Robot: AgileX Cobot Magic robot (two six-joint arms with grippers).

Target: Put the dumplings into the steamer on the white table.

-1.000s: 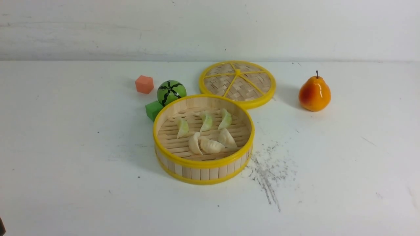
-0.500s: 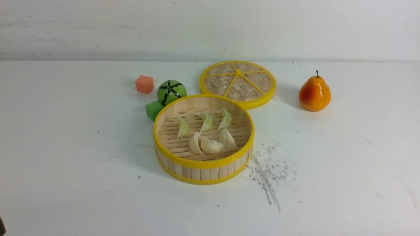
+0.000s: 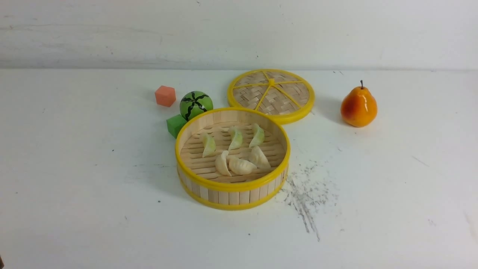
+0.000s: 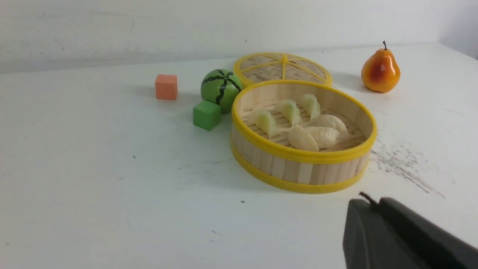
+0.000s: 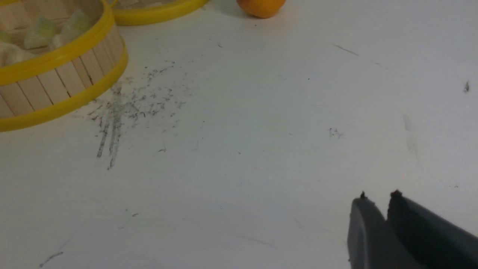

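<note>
The steamer stands in the middle of the white table. All six dumplings lie inside it: three pale green ones in a far row and three cream-white ones in front. The left wrist view shows the steamer with the dumplings from the near left. My left gripper is shut and empty, high over the table short of the steamer. My right gripper is slightly open and empty over bare table, well to the right of the steamer.
The woven yellow-rimmed lid lies flat behind the steamer. An orange pear stands at the back right. A watermelon ball, a green cube and an orange cube sit at the steamer's back left. Grey scratch marks lie to its right.
The dark sliver of the left arm at the front view's bottom left corner has shrunk almost out of view. The steamer and dumplings have not moved.
</note>
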